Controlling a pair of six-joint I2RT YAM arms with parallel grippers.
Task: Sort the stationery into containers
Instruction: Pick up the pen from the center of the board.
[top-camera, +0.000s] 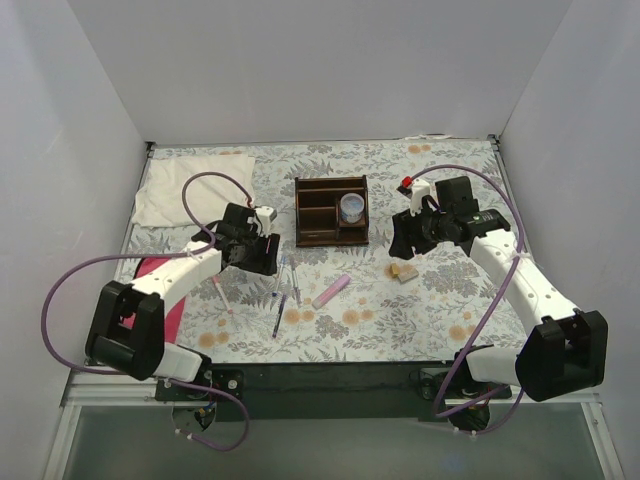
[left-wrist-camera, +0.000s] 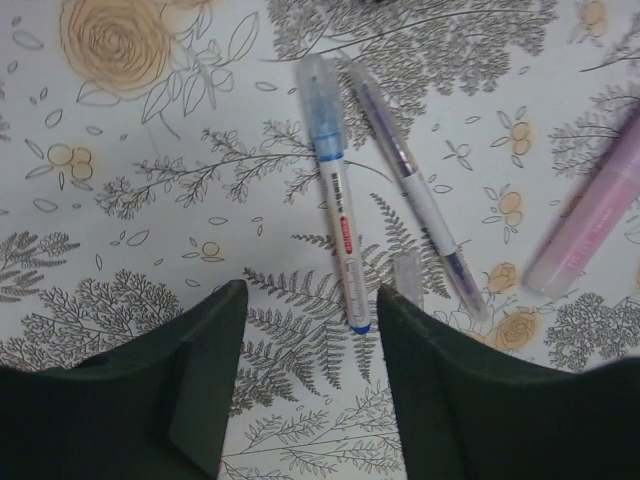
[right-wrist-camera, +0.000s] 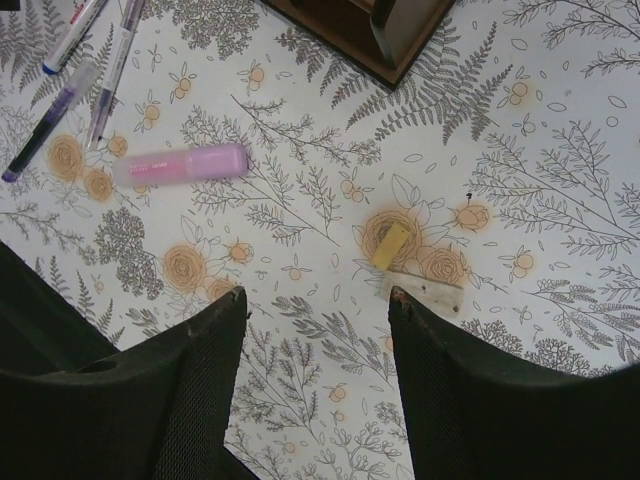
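The dark brown organiser (top-camera: 331, 210) stands at the table's middle back with the bluish round cup (top-camera: 351, 208) in one compartment; its corner shows in the right wrist view (right-wrist-camera: 385, 40). My left gripper (left-wrist-camera: 312, 300) is open and empty just above the blue pen (left-wrist-camera: 336, 200), with the purple pen (left-wrist-camera: 415, 195) and pale pink bar (left-wrist-camera: 590, 210) to its right. In the top view they lie below the organiser: pens (top-camera: 283, 290), bar (top-camera: 332, 290). A pink-and-white pen (top-camera: 218, 292) lies by the left arm. My right gripper (right-wrist-camera: 315, 297) is open and empty near the tan block (right-wrist-camera: 392, 245), which also shows in the top view (top-camera: 404, 271).
A white folded cloth (top-camera: 190, 185) lies at the back left. A flat magenta object (top-camera: 160, 290) lies under the left arm. White walls close the table on three sides. A pale flat eraser-like piece (right-wrist-camera: 425, 295) lies beside the tan block.
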